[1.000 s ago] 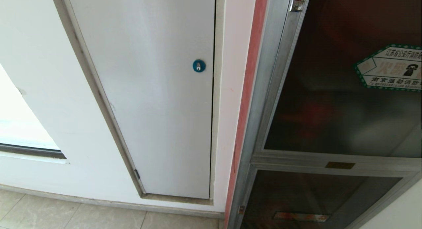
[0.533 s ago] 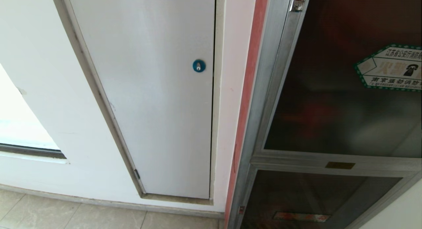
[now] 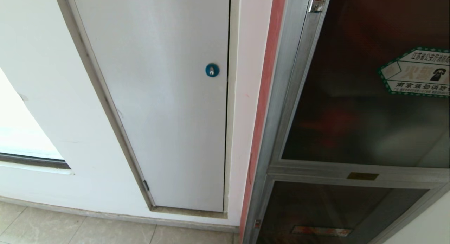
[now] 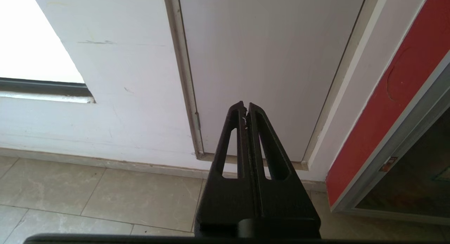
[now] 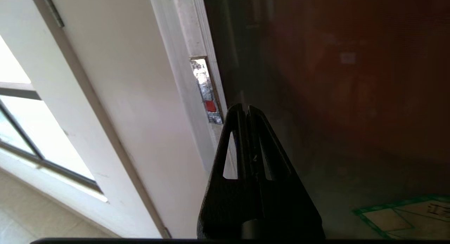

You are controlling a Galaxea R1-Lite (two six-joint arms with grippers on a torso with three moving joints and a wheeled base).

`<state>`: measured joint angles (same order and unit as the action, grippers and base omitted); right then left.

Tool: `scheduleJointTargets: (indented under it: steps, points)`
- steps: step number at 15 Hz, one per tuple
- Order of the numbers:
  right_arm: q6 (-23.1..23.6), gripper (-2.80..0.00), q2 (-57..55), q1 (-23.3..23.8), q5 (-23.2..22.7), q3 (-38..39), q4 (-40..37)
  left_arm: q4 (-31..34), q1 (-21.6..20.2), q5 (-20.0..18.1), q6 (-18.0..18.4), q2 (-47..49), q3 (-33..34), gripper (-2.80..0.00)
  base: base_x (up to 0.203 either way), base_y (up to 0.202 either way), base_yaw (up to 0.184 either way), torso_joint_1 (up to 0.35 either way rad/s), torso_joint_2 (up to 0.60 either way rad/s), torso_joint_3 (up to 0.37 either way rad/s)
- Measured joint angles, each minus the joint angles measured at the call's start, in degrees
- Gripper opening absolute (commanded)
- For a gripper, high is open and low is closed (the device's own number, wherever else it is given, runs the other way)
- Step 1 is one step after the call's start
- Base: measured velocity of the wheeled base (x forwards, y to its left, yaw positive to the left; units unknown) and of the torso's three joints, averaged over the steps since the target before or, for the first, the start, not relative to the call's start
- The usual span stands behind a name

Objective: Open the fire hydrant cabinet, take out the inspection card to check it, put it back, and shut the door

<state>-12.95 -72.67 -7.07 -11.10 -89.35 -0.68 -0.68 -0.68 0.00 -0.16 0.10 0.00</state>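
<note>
The fire hydrant cabinet [image 3: 281, 96] is seen at the right of the head view, its silver frame bordered by a red edging strip [image 3: 265, 96] against the white wall [image 3: 42, 78]. Its door [image 3: 351, 96], the upper dark glass panel, is shut, and a green-bordered hexagonal sticker [image 3: 418, 71] with a phone icon is stuck on the glass. Below it the smaller lower glass panel [image 3: 334, 209] is set in the same frame. The inspection card is not visible in any view.

To the left of the cabinet a plain white panel door [image 3: 158, 96] with a round blue lock [image 3: 212, 70] is let into the wall, above a tiled floor [image 3: 70, 230].

Neither arm is shown in the head view. In the right wrist view the right gripper [image 5: 245, 108] is held with its fingers pressed together and empty, its tips just beside the door's latch [image 5: 207, 92], a silver recess with a red tab in the frame edge; contact cannot be judged. In the left wrist view the left gripper [image 4: 245, 106] is likewise closed on nothing, pointed at the lower part of the white panel door and well apart from it.
</note>
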Motion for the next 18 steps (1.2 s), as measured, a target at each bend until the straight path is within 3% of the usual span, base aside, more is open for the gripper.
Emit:
scheduleJointTargets:
  steps: [8,18]
  points:
    - [0.16,-2.8,5.18,0.68,5.41,6.3,-0.05,0.0,0.0,0.0,0.0,0.0,0.0,-2.8,0.0,0.0,0.0,0.0,0.0,0.0]
    - [1.83,-2.8,17.44,0.68,5.46,21.74,0.05,0.0,0.0,0.0,0.01,0.0,0.0,-2.8,0.0,0.0,0.0,0.0,0.0,0.0]
